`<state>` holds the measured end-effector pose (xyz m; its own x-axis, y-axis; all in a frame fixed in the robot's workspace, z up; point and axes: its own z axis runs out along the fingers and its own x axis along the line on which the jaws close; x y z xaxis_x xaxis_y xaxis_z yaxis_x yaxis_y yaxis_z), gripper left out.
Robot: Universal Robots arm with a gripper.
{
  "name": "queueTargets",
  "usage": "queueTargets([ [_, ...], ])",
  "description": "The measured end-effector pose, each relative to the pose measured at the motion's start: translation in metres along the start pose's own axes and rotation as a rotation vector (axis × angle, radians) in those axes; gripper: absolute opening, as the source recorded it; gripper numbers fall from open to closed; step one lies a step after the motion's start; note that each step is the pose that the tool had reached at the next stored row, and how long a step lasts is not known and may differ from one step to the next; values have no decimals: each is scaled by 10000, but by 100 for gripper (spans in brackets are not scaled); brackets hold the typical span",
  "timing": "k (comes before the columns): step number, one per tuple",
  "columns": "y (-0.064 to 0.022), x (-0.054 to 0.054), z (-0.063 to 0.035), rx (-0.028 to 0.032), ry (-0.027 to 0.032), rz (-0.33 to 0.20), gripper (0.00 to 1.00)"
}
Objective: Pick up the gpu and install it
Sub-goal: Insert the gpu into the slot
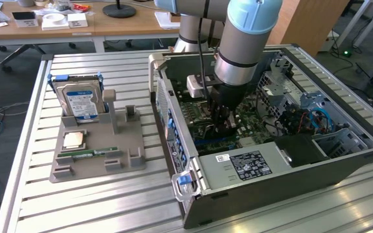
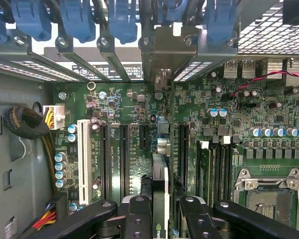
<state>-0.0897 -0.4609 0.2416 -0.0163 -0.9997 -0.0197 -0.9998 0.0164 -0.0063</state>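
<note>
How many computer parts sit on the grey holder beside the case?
3 on the grey holder: a hard drive standing upright at its far end, a square CPU lying flat before it, and a RAM stick lying nearer the camera. The drive could hide something small.

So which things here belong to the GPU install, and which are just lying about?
In the job:
- gpu, held edge-on between the gripper fingers, over the motherboard slots
- open PC case

Lying about:
- hard drive, upright in the grey holder
- RAM stick on the holder
- CPU on the holder
</note>
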Motion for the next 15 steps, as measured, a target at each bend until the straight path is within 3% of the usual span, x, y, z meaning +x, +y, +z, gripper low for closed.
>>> queueTargets([
  [15, 6, 0, 8, 1, 0, 0, 26],
])
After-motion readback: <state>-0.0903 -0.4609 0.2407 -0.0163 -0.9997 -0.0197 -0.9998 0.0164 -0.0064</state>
